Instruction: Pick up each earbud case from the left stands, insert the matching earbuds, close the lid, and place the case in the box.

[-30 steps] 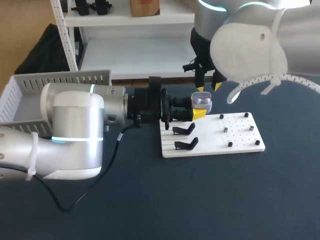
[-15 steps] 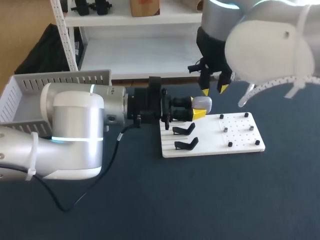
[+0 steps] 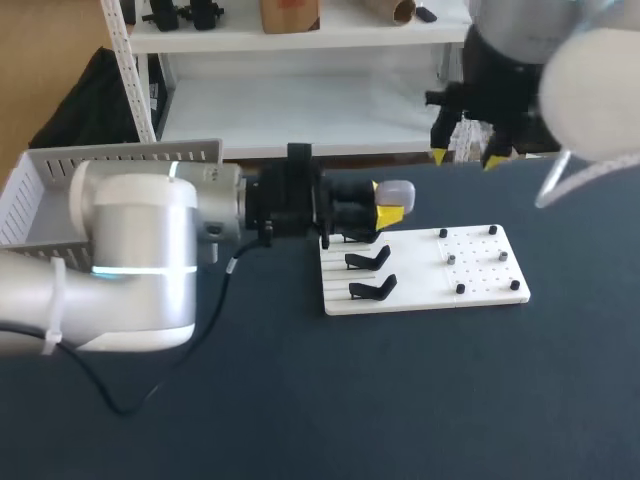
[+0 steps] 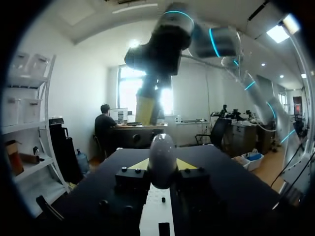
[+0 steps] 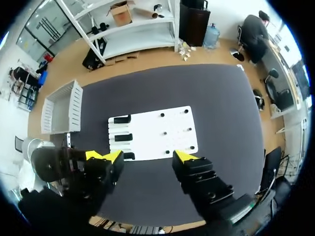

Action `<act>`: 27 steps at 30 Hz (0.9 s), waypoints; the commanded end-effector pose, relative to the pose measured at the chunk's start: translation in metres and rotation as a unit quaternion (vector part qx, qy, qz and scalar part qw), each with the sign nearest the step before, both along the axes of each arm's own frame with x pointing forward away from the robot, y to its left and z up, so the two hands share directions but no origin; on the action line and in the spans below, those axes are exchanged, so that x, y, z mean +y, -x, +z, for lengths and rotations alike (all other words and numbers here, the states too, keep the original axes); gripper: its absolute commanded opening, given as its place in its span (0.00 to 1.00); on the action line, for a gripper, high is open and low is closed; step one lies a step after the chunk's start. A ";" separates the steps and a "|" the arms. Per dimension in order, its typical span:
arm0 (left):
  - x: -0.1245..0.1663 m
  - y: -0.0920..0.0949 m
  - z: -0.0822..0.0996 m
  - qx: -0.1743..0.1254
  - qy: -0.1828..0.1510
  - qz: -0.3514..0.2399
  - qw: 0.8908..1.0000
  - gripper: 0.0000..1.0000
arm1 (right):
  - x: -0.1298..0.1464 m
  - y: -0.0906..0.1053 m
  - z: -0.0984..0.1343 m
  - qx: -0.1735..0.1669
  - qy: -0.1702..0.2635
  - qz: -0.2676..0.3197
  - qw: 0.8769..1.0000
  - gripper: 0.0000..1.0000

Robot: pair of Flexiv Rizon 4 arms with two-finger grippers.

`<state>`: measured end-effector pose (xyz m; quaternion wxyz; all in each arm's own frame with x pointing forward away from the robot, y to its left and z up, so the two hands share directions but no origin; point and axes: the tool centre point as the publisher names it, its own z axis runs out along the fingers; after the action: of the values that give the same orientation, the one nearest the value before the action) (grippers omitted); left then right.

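Earbud case (image 3: 397, 189): lid shut, smooth rounded shell. We judge it light, rigid and slippery. Best hold is across the flat flanks, below the lid seam. Our left gripper (image 3: 388, 204) pinches it so, above the white board (image 3: 480, 280). Right gripper (image 3: 466, 157): spread, empty, well apart.

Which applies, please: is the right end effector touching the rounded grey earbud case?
Apart. The head view shows a plain gap between the right end effector and the rounded grey earbud case.
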<state>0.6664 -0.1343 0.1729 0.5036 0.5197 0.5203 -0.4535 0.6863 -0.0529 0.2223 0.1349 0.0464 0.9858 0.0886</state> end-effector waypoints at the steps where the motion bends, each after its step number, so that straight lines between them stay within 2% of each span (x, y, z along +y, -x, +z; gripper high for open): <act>1: 0.019 0.009 0.015 -0.012 -0.007 0.012 1.000 0.00 | -0.017 0.009 -0.008 -0.041 -0.037 -0.008 0.998 1.00; 8: 0.064 0.001 0.031 -0.033 -0.016 0.040 0.999 0.00 | -0.021 0.011 -0.017 -0.043 -0.045 -0.015 0.998 1.00; 11: 0.093 -0.004 0.038 -0.039 -0.026 0.062 0.997 0.00 | -0.020 0.014 -0.021 -0.037 -0.049 -0.021 0.998 1.00; 18: 0.165 -0.014 0.053 -0.053 -0.020 0.119 0.991 0.00 | -0.019 0.019 -0.029 -0.028 -0.048 -0.029 0.998 1.00; 21: 0.188 -0.017 0.060 -0.060 -0.033 0.141 0.988 0.00 | -0.019 0.021 -0.030 -0.023 -0.045 -0.033 0.998 1.00; 23: 0.205 -0.022 0.060 -0.063 -0.039 0.154 0.985 0.00 | -0.018 0.022 -0.031 -0.021 -0.045 -0.034 0.998 1.00; 27: 0.237 -0.037 0.050 -0.049 -0.050 0.179 0.981 0.00 | -0.016 0.023 -0.032 -0.016 -0.042 -0.036 0.998 1.00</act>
<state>0.7138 0.0701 0.2213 0.5586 0.4849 0.5907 -0.3225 0.6660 -0.0703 0.1906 0.1488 0.0842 0.9769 0.1286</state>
